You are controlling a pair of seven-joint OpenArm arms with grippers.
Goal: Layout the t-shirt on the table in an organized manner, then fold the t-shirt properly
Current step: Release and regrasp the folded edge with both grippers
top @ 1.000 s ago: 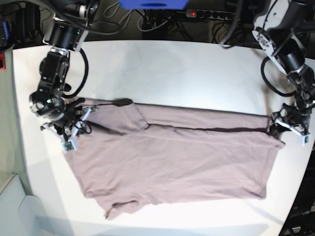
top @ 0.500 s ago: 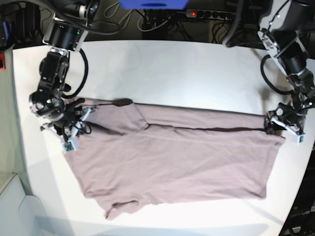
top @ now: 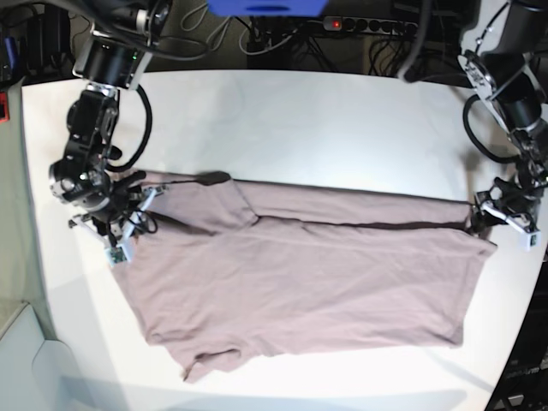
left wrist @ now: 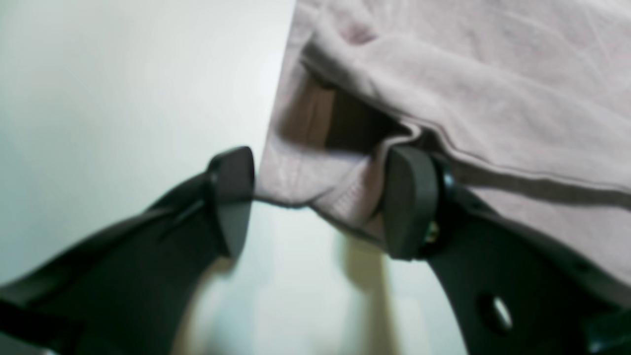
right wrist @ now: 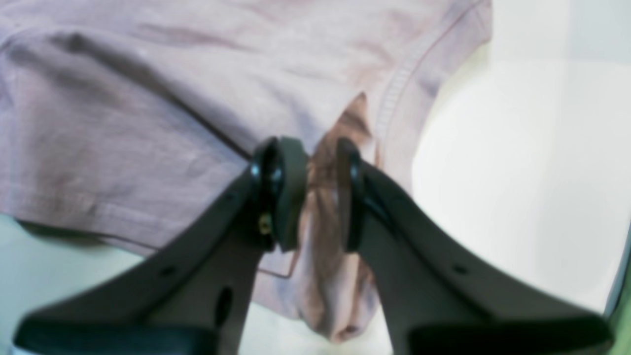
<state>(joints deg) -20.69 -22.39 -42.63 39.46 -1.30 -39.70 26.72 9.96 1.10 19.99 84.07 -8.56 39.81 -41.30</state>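
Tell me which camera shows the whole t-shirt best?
The base view: it looks down on the whole t-shirt spread across the white table, sleeves and hem included. The left wrist view shows only a hem corner between that gripper's open jaws. The right wrist view shows only a bunched edge pinched in the other gripper.

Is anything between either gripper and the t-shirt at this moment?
Nothing visible. The right gripper is shut on a bunch of the t-shirt; the left gripper stands open around its corner on the table.
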